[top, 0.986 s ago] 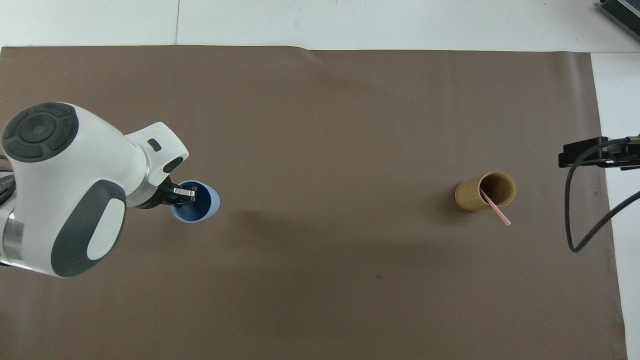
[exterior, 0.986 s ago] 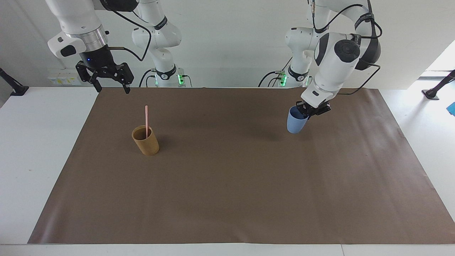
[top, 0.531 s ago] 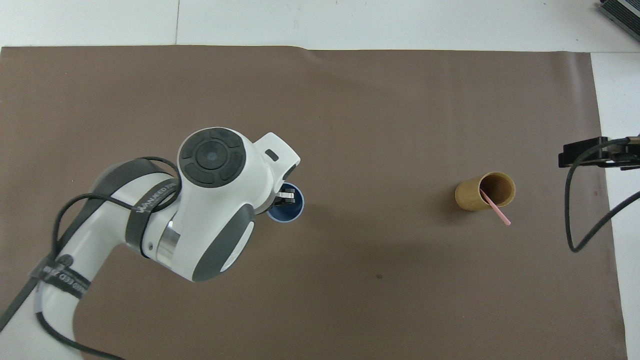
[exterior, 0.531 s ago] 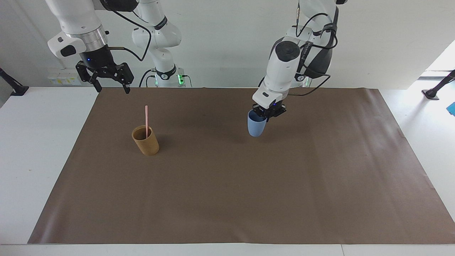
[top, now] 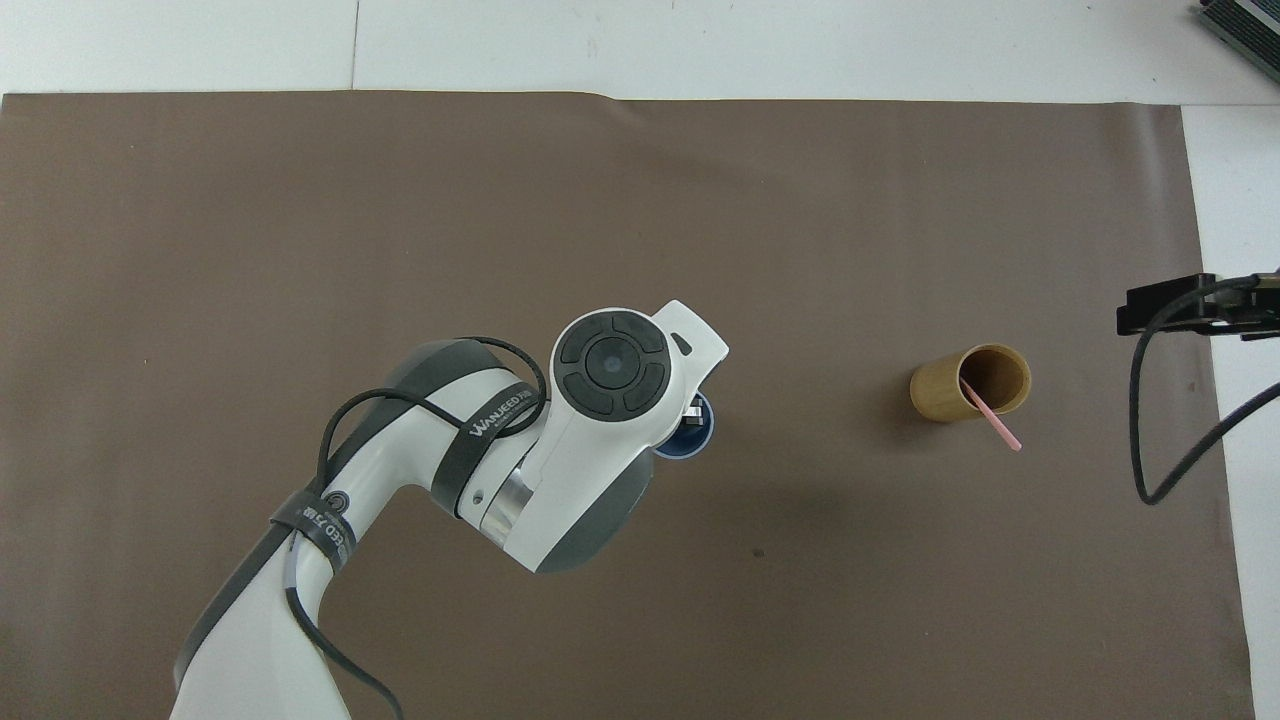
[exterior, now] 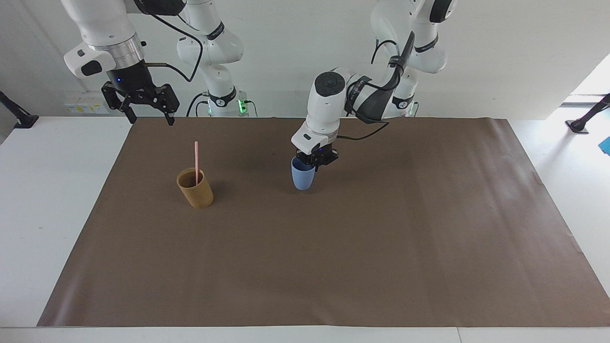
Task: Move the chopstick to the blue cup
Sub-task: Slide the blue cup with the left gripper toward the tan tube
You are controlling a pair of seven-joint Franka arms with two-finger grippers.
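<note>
Chopstick stood in tan cup, at three o'clock from blue cup | our left gripper clamped blue cup's rim; right gripper spread, empty, waiting | risk: we judged rim pinch could tip the cup on set-down.

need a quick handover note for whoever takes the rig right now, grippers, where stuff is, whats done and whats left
Left gripper: shut on the rim of the blue cup, holding it upright over the middle of the brown mat.
Right gripper: open, empty, waiting raised at the right arm's end of the mat.
Chopstick: standing in the tan cup, which sits on the mat at the right arm's end.
Done: blue cup gripped.
Left: set the cup down, lift the chopstick out, drop it into the blue cup.
</note>
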